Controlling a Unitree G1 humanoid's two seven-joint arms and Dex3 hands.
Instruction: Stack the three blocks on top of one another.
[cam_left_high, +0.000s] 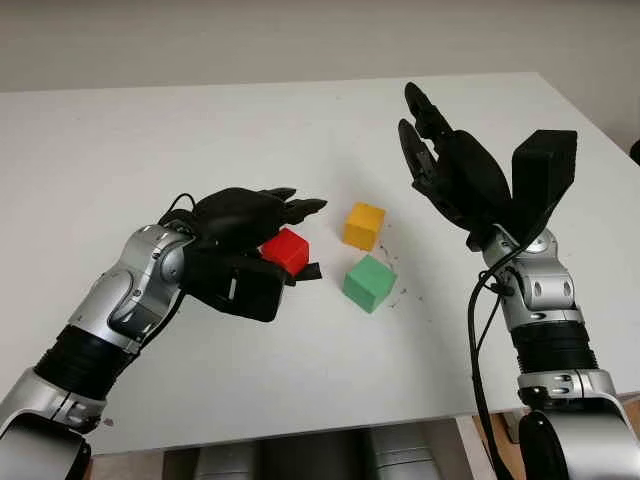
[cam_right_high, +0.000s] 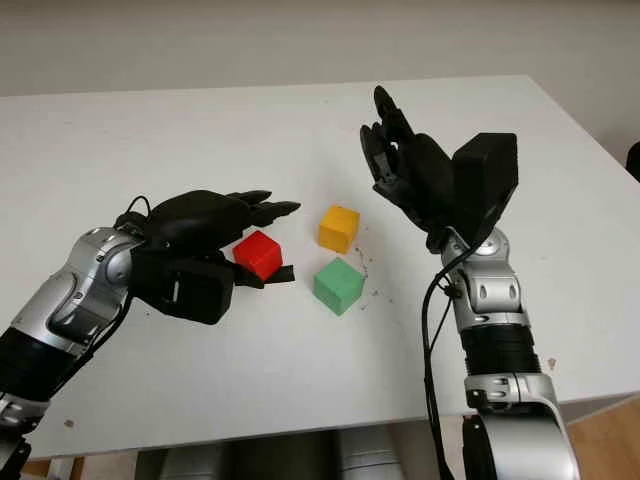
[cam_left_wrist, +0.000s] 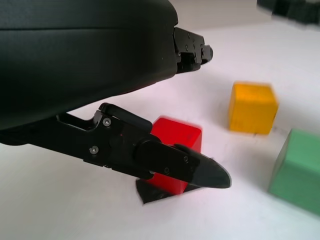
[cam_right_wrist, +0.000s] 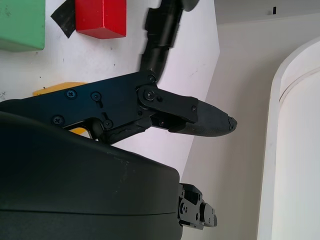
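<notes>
The left hand (cam_left_high: 262, 232) is drawing away from the red block (cam_left_high: 286, 250) on the white table (cam_left_high: 150, 140), fingers (cam_left_high: 300, 209) arching over it and thumb beside it, no longer clamping. The green block (cam_left_high: 368, 283) is sitting just right of red, the yellow block (cam_left_high: 363, 225) just behind green, all 3 unstacked. The right hand (cam_left_high: 450, 170) is hanging open above the table, right of the blocks.

The left arm reaches in low, elbow bent, forearm angled forward. Its left hand (cam_left_high: 262, 238) is turned palm inward, fingers (cam_left_high: 300, 208) stretched forward above the thumb (cam_left_wrist: 192, 169), with the red block (cam_left_high: 287, 250) between them; they no longer press it. The right arm stands nearly upright on its wrist. The right hand (cam_left_high: 455, 170) is raised, open, palm facing the left hand.
</notes>
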